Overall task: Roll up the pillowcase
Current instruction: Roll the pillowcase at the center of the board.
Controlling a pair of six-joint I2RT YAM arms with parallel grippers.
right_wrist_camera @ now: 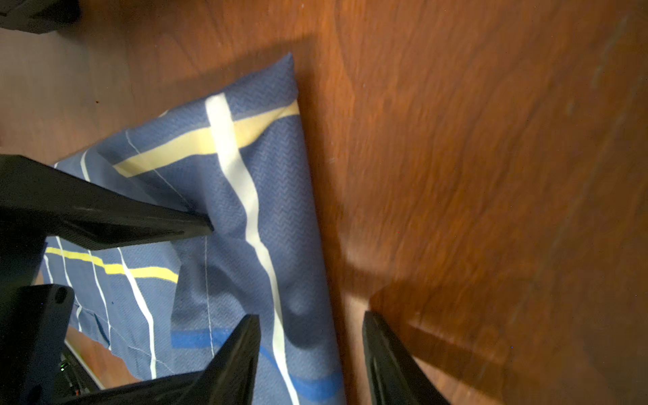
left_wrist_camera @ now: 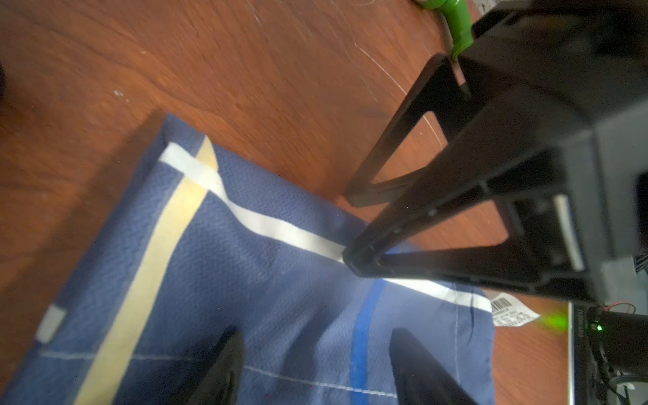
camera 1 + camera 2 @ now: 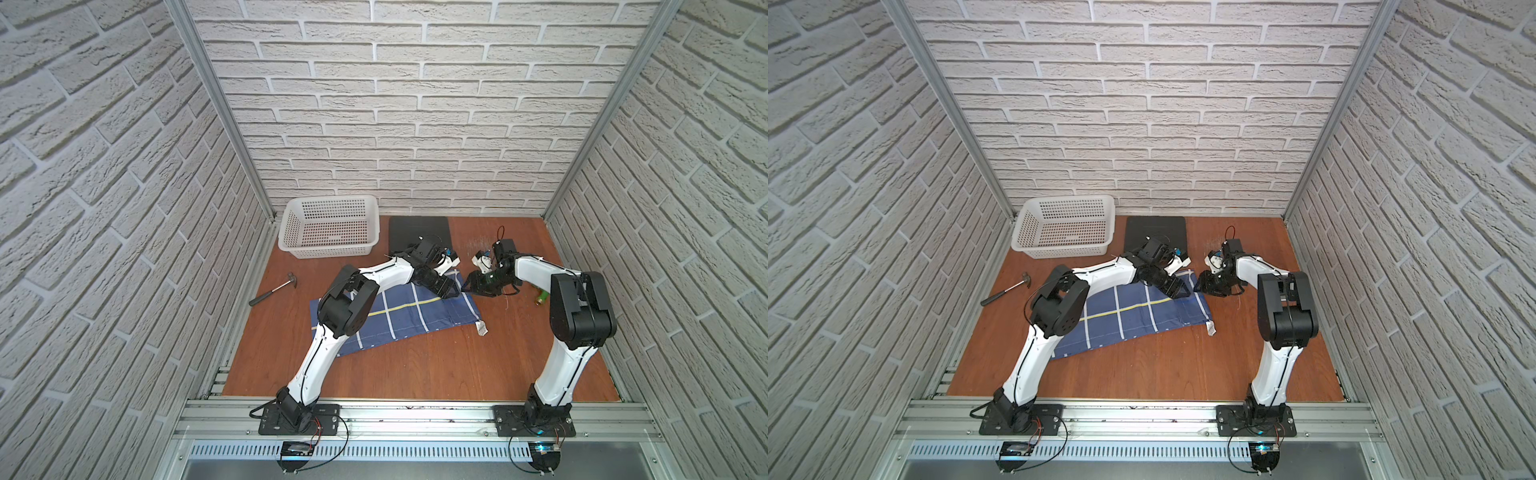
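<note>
I see pillowcase (image 3: 415, 316) mostly flat on bench (image 3: 415, 365), far corner folded, roll barely begun. L claw (image 2: 315, 333), R claw (image 1: 311, 315) both open, gripping nothing. Most rolling left.

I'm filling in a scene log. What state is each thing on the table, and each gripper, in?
pillowcase, lying on the table, unrolled, one end folded over.
left gripper, open, above the folded end.
right gripper, open, straddling the pillowcase's edge.
basket, upright, empty.
hammer, lying flat.
green bottle, apparently on its side, mostly hidden.
</note>
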